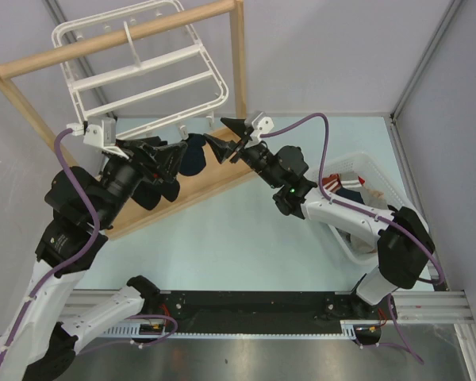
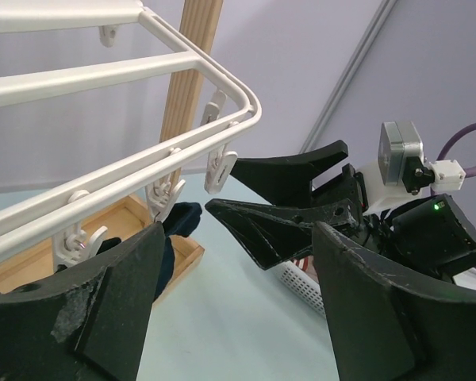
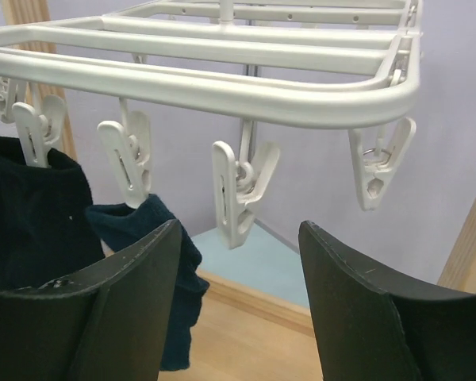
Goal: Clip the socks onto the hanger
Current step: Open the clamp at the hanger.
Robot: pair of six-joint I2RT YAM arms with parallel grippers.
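My left fingers (image 2: 103,309) wide open, empty, under hanger (image 2: 182,63) corner; right fingers (image 3: 365,317) open, empty, facing a free clip (image 3: 236,190) beside hanging navy sock (image 3: 135,221).

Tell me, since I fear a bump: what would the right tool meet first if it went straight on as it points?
Probably the empty white clip hanging from the hanger, framed between the right tool's open fingers; depth is unclear.

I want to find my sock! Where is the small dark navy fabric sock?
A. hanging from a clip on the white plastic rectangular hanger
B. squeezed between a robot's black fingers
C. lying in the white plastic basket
A: the small dark navy fabric sock dangles from a white plastic clip under the white plastic rectangular hanger.
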